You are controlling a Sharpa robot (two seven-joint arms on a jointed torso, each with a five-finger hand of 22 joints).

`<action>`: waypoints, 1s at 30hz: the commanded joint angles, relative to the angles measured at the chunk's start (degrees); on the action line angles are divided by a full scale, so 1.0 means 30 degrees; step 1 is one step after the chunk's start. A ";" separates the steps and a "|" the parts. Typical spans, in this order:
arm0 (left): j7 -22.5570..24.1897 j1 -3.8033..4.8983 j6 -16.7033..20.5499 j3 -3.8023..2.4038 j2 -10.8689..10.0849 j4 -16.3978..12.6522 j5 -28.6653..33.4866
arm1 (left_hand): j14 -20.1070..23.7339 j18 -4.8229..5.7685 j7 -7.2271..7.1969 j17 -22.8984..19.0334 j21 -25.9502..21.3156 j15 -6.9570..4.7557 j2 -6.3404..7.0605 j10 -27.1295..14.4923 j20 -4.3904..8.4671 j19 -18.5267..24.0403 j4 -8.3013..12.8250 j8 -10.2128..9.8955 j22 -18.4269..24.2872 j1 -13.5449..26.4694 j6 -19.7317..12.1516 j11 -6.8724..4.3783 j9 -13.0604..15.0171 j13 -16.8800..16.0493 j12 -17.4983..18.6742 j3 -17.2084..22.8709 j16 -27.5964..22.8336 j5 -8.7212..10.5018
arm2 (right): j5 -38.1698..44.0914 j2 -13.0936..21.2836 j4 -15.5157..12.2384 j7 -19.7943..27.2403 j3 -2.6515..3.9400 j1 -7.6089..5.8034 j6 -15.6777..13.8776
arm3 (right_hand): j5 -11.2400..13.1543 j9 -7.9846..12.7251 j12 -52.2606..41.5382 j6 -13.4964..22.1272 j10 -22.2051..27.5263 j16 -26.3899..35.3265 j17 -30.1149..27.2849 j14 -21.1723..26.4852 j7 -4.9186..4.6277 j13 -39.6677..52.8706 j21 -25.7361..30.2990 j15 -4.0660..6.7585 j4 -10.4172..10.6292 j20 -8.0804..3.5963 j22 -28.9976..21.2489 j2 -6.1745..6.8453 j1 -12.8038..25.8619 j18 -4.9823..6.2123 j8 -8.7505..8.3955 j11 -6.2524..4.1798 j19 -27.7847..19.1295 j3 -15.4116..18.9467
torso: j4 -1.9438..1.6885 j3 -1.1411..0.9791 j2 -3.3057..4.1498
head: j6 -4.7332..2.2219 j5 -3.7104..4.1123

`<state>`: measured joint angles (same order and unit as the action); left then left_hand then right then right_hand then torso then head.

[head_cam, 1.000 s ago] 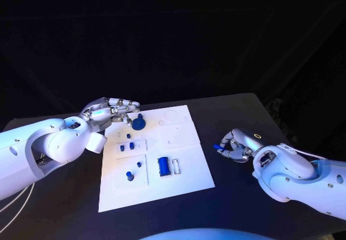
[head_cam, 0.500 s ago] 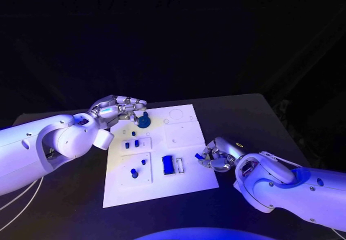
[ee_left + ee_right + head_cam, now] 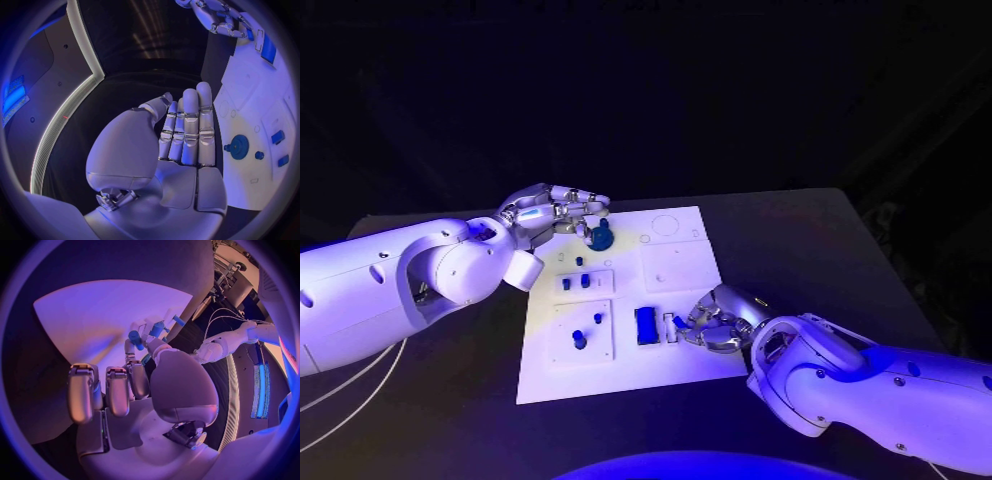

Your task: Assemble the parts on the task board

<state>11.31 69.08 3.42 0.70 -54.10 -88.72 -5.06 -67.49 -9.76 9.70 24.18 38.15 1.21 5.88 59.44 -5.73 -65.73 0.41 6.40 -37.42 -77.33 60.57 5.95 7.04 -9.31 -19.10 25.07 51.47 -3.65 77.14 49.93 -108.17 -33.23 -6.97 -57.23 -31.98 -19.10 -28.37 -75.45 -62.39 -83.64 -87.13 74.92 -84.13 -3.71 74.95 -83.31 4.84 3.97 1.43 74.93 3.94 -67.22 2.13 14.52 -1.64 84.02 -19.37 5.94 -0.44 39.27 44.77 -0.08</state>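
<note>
Head view: right hand [image 3: 708,322] pinches a blue part [image 3: 678,336] over the task board [image 3: 678,268]'s right edge.

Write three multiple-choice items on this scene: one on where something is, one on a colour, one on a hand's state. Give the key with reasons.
1. Where does the round blue gear sit?
A. on the task board, by the left hand
B. on the bare black table
C. in the right hand

2. What colour is the task board?
A. red
B. white
C. green

3. What is the right hand doing?
A. lying flat and empty
B. resting off the table
C. pinching a small blue part

Key: A, the gear rests on the board beside the left hand; B, the plate is white; C, the right wrist view shows the part between its fingertips.
</note>
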 commanded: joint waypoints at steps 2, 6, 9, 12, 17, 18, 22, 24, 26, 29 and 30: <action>0.0115 -0.0004 -0.0413 -0.0005 0.0034 -0.0036 -0.0033 | 0.0086 -0.0256 0.0041 -0.0024 -0.0065 0.0015 -0.0200 -0.0155 -0.0123 -0.0057 0.0000 0.0105 0.0030 -0.0043 -0.0119 -0.0020 -0.0026 0.0019 -0.0055 -0.0084 0.0089 -0.0084 | -0.0591 -0.0366 0.0321 -0.0133 0.0005 0.0029 -0.0084 | -0.0070 -0.0079 -0.0185 -0.0524 -0.0242 -0.0080 0.3974 -0.1724 0.0417 0.2570 -0.0075 0.0152 0.0141 -0.0196 0.3924 -0.0061 0.0241 -0.0228 0.0136 -0.0012 0.1443 0.0029 | -0.0028 -0.0005 0.0016 | 0.0059 -0.0088; 0.0120 -0.0003 -0.0379 -0.0005 -0.0003 -0.0059 -0.0033 | 0.0086 -0.0256 0.0041 -0.0024 -0.0065 0.0015 -0.0200 -0.0155 -0.0123 -0.0057 0.0000 0.0105 0.0030 -0.0043 -0.0119 -0.0020 -0.0026 0.0019 -0.0055 -0.0084 0.0089 -0.0084 | -0.0856 -0.0636 0.0664 -0.0075 0.0005 0.0030 0.0038 | -0.0068 -0.0120 -0.0396 -0.0628 -0.0345 -0.0119 0.4020 -0.1735 0.0477 0.2682 -0.0160 0.0185 0.0184 -0.0220 0.3969 -0.0095 0.0293 -0.0247 0.0221 -0.0060 0.1468 0.0070 | 0.0016 -0.0031 0.0012 | 0.0107 -0.0212; 0.0130 -0.0003 -0.0365 -0.0006 -0.0016 -0.0068 -0.0033 | 0.0086 -0.0256 0.0041 -0.0024 -0.0065 0.0015 -0.0200 -0.0155 -0.0123 -0.0057 0.0000 0.0105 0.0030 -0.0043 -0.0119 -0.0020 -0.0026 0.0019 -0.0055 -0.0084 0.0089 -0.0084 | -0.0990 -0.0817 0.0869 -0.0020 0.0005 0.0031 0.0126 | -0.0057 -0.0156 -0.0521 -0.0701 -0.0411 -0.0133 0.4035 -0.1739 0.0509 0.2751 -0.0204 0.0216 0.0297 -0.0248 0.3995 -0.0124 0.0442 -0.0256 0.0293 -0.0093 0.1484 0.0154 | -0.0012 -0.0026 0.0011 | 0.0143 -0.0244; 0.0129 -0.0002 -0.0366 -0.0006 -0.0020 -0.0082 -0.0033 | 0.0086 -0.0256 0.0041 -0.0024 -0.0065 0.0015 -0.0200 -0.0155 -0.0123 -0.0057 0.0000 0.0105 0.0030 -0.0043 -0.0119 -0.0020 -0.0026 0.0019 -0.0055 -0.0084 0.0089 -0.0084 | -0.1062 -0.0982 0.1050 0.0022 0.0006 0.0031 0.0177 | -0.0029 -0.0185 -0.0584 -0.0741 -0.0446 -0.0158 0.4064 -0.1747 0.0531 0.2789 -0.0217 0.0237 0.0405 -0.0270 0.4005 -0.0103 0.0603 -0.0260 0.0348 -0.0113 0.1491 0.0265 | -0.0019 -0.0023 0.0012 | 0.0170 -0.0259; 0.0114 -0.0001 -0.0365 -0.0006 -0.0008 -0.0083 -0.0033 | 0.0086 -0.0256 0.0041 -0.0024 -0.0065 0.0015 -0.0200 -0.0155 -0.0123 -0.0057 0.0000 0.0105 0.0030 -0.0043 -0.0119 -0.0020 -0.0026 0.0019 -0.0055 -0.0084 0.0089 -0.0084 | -0.1116 -0.1248 0.1332 0.0043 0.0007 0.0031 0.0331 | -0.0029 -0.0217 -0.0576 -0.0750 -0.0449 -0.0141 0.4042 -0.1742 0.0543 0.2796 -0.0191 0.0252 0.0586 -0.0296 0.3996 -0.0054 0.0867 -0.0255 0.0404 -0.0126 0.1489 0.0471 | -0.0003 -0.0021 0.0006 | 0.0221 -0.0402; 0.0113 -0.0001 -0.0366 -0.0006 -0.0006 -0.0082 -0.0033 | 0.0086 -0.0256 0.0041 -0.0024 -0.0065 0.0015 -0.0200 -0.0155 -0.0123 -0.0057 0.0000 0.0105 0.0030 -0.0043 -0.0119 -0.0020 -0.0026 0.0019 -0.0055 -0.0084 0.0089 -0.0084 | -0.1119 -0.1283 0.1393 0.0036 0.0007 0.0031 0.0359 | -0.0031 -0.0222 -0.0572 -0.0748 -0.0447 -0.0138 0.4039 -0.1741 0.0542 0.2796 -0.0187 0.0254 0.0630 -0.0299 0.3995 -0.0046 0.0927 -0.0254 0.0413 -0.0125 0.1488 0.0520 | 0.0004 -0.0020 -0.0001 | 0.0231 -0.0395; 0.0078 -0.0001 -0.0378 -0.0006 -0.0011 -0.0102 -0.0033 | 0.0118 -0.0254 0.0049 -0.0049 -0.0088 0.0023 -0.0238 -0.0186 -0.0127 -0.0049 -0.0007 0.0116 0.0045 -0.0054 -0.0131 -0.0012 -0.0032 0.0027 -0.0083 -0.0080 0.0090 -0.0091 | -0.1144 -0.1354 0.1531 0.0079 0.0008 0.0030 0.0424 | 0.0220 -0.0252 -0.0580 -0.0767 -0.0454 -0.0135 0.4035 -0.1740 0.0509 0.2815 -0.0160 0.0231 0.1061 -0.0298 0.3989 0.0144 0.1561 -0.0252 0.0479 -0.0095 0.1485 0.1079 | 0.0019 -0.0010 -0.0001 | 0.0216 -0.0359; 0.0052 0.0000 -0.0371 -0.0006 -0.0008 -0.0092 -0.0033 | 0.0119 -0.0254 0.0051 -0.0051 -0.0090 0.0023 -0.0244 -0.0188 -0.0128 -0.0049 -0.0012 0.0116 0.0046 -0.0050 -0.0132 -0.0011 -0.0033 0.0028 -0.0086 -0.0080 0.0091 -0.0091 | -0.1186 -0.1385 0.1560 0.0136 0.0009 0.0030 0.0448 | 0.0543 -0.0263 -0.0588 -0.0773 -0.0459 -0.0141 0.4041 -0.1741 0.0498 0.2829 -0.0139 0.0221 0.1342 -0.0292 0.3983 0.0256 0.1935 -0.0248 0.0510 -0.0082 0.1481 0.1498 | 0.0016 -0.0014 0.0004 | 0.0182 -0.0345; 0.0036 0.0000 -0.0372 -0.0006 -0.0005 -0.0087 -0.0033 | 0.0119 -0.0254 0.0055 -0.0058 -0.0096 0.0027 -0.0275 -0.0196 -0.0130 -0.0053 -0.0031 0.0118 0.0051 -0.0040 -0.0142 -0.0007 -0.0036 0.0030 -0.0099 -0.0077 0.0099 -0.0095 | -0.1221 -0.1418 0.1575 0.0193 0.0009 0.0029 0.0475 | 0.0729 -0.0267 -0.0596 -0.0763 -0.0461 -0.0140 0.4039 -0.1740 0.0497 0.2843 -0.0141 0.0221 0.1531 -0.0289 0.3989 0.0298 0.2140 -0.0249 0.0529 -0.0081 0.1483 0.1814 | 0.0011 -0.0009 -0.0019 | 0.0160 -0.0362; 0.0012 0.0001 -0.0382 -0.0006 -0.0004 -0.0084 -0.0033 | 0.0119 -0.0253 0.0059 -0.0065 -0.0100 0.0029 -0.0300 -0.0202 -0.0132 -0.0057 -0.0047 0.0119 0.0055 -0.0031 -0.0149 -0.0005 -0.0039 0.0032 -0.0109 -0.0075 0.0106 -0.0098 | -0.1246 -0.1430 0.1581 0.0233 0.0009 0.0029 0.0511 | 0.0864 -0.0271 -0.0590 -0.0754 -0.0456 -0.0133 0.4030 -0.1738 0.0493 0.2850 -0.0132 0.0220 0.1681 -0.0287 0.3989 0.0324 0.2271 -0.0247 0.0548 -0.0077 0.1482 0.2096 | 0.0018 -0.0022 -0.0021 | 0.0152 -0.0385; 0.0008 0.0001 -0.0384 -0.0006 -0.0004 -0.0086 -0.0033 | 0.0121 -0.0253 0.0060 -0.0068 -0.0103 0.0031 -0.0314 -0.0207 -0.0134 -0.0057 -0.0057 0.0120 0.0057 -0.0026 -0.0153 -0.0003 -0.0041 0.0033 -0.0114 -0.0073 0.0108 -0.0100 | -0.1251 -0.1426 0.1583 0.0243 0.0009 0.0029 0.0517 | 0.0940 -0.0272 -0.0597 -0.0755 -0.0458 -0.0131 0.4027 -0.1737 0.0490 0.2857 -0.0126 0.0217 0.1759 -0.0285 0.3988 0.0335 0.2344 -0.0246 0.0557 -0.0073 0.1481 0.2224 | 0.0003 -0.0019 -0.0011 | 0.0116 -0.0393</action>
<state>11.18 69.09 3.38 0.70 -54.18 -88.86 -5.06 -67.49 -9.76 9.90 24.04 38.15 1.21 5.43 59.12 -5.73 -65.73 0.41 6.40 -37.34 -77.33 60.36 5.86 7.00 -9.27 -19.10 25.07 51.47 -3.65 73.76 45.72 -103.42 -32.99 -6.93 -57.20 -31.33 -16.43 -29.22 -76.90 -64.60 -83.84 -87.36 74.91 -84.14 -1.95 74.93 -83.71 5.24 9.19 1.01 74.91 4.93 -60.64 2.14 16.32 -1.84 84.02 -13.01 5.98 -0.47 39.23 45.25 -1.19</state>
